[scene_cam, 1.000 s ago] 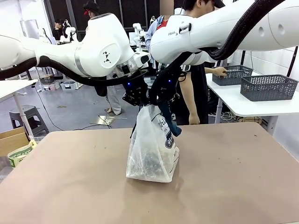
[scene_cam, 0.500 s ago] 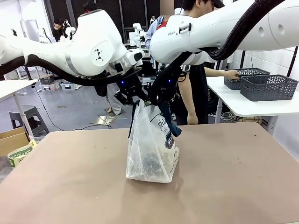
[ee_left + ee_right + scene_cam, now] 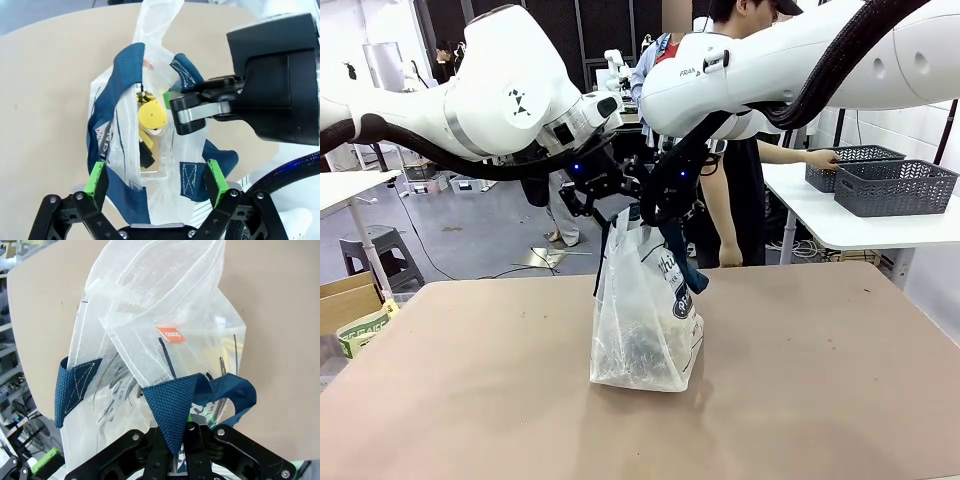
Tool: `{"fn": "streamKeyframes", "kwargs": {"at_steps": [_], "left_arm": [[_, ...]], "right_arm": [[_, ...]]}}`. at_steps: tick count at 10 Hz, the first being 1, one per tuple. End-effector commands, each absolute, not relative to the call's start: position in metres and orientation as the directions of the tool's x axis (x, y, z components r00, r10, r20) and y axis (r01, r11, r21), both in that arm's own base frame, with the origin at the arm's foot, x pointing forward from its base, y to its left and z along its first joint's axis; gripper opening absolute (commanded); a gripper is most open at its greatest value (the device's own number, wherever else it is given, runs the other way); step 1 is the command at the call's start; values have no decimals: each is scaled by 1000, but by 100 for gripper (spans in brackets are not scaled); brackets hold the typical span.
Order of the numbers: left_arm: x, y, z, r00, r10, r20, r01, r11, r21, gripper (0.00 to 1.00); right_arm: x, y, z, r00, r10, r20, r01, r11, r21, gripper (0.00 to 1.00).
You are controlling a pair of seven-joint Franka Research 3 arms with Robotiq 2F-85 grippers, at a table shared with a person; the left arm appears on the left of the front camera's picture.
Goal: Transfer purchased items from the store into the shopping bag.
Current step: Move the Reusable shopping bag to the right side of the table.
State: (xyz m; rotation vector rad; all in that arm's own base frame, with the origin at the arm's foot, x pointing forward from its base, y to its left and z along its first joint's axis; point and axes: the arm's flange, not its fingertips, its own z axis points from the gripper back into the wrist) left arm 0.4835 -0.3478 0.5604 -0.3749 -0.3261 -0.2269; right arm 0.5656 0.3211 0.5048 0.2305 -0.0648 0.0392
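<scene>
The shopping bag [image 3: 645, 320], translucent white with navy straps, stands upright mid-table. My right gripper [image 3: 670, 213] is shut on one navy strap [image 3: 172, 402] and holds the bag's top up. My left gripper [image 3: 614, 202] hovers just above the bag's left rim, open, its green pads [image 3: 95, 179] spread either side of the bag's mouth with nothing between them. Looking down into the bag [image 3: 125, 150], I see a yellow round-capped item [image 3: 151, 116] and dark pieces inside. The right gripper [image 3: 187, 107] pinches the far rim. The store, a dark grey lattice basket [image 3: 895, 186], sits on the white side table.
A second lattice basket [image 3: 840, 166] stands behind the first, with a person's hand [image 3: 817, 158] on it. The person [image 3: 740, 200] stands beyond the table's far edge. The brown tabletop [image 3: 470, 380] spreads wide around the bag. A cardboard box [image 3: 345, 300] sits at the far left.
My left gripper has opened, let go of the bag's left rim and drawn up and to the left. The right gripper kept its hold. The person slid a basket rightward.
</scene>
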Motion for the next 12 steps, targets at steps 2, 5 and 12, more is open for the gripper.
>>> {"fn": "streamKeyframes", "kwargs": {"at_steps": [2,5,12], "left_arm": [[479,-343,557,912,-190,364,330,867,-372,100],[477,-346,558,906,-214,364,359,845,-396,100],[480,-364,534,899,-332,287,415,855,-311,100]], "right_arm": [[573,321,503,997,47,60,-60,969,241,0],[573,321,504,997,44,58,-57,969,242,0],[573,321,503,998,41,57,-54,969,243,0]]}}
